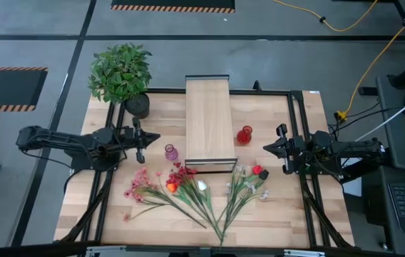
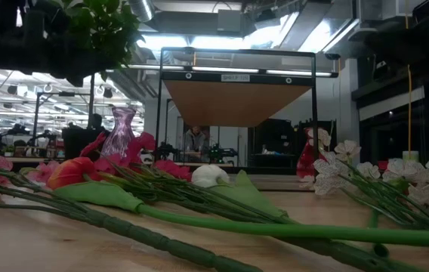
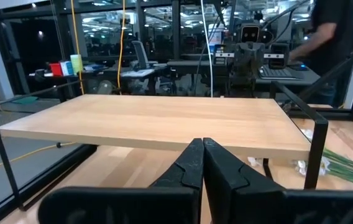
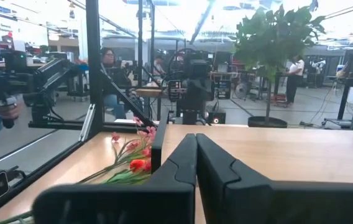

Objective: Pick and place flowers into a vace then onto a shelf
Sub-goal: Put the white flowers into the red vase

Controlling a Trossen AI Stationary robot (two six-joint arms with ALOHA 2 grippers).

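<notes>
Both grippers are clamped shut on nothing, fingers pressed together, and each is parked at its own side of the table. Left gripper is pointed inward at the shelf's left side, right gripper is pointed inward from the opposite side, so the shelf is caught between the two, not touched by either.

Biggest thing first: the wooden table is seen under everything. On it the shelf is set as a long raised light-wood platform with a dark frame, dead centre between the grippers. From the left wrist view its top is seen straight ahead of the closed fingers.

Next down, a bushy potted plant is placed at the far corner, behind the left gripper.

The flowers are spread loose on the tabletop, in front of the shelf's near end and nearer than both grippers. Pink and red blossoms are fanned toward the left gripper's side, white ones with a red bloom toward the right gripper's side, and the green stalks are crossed near the table's front edge.

Smallest bits: a purple vase is stood just beside the left gripper, close to the shelf's near corner, and a red vase is stood between the shelf and the right gripper. Nothing has been put in either vase yet.
</notes>
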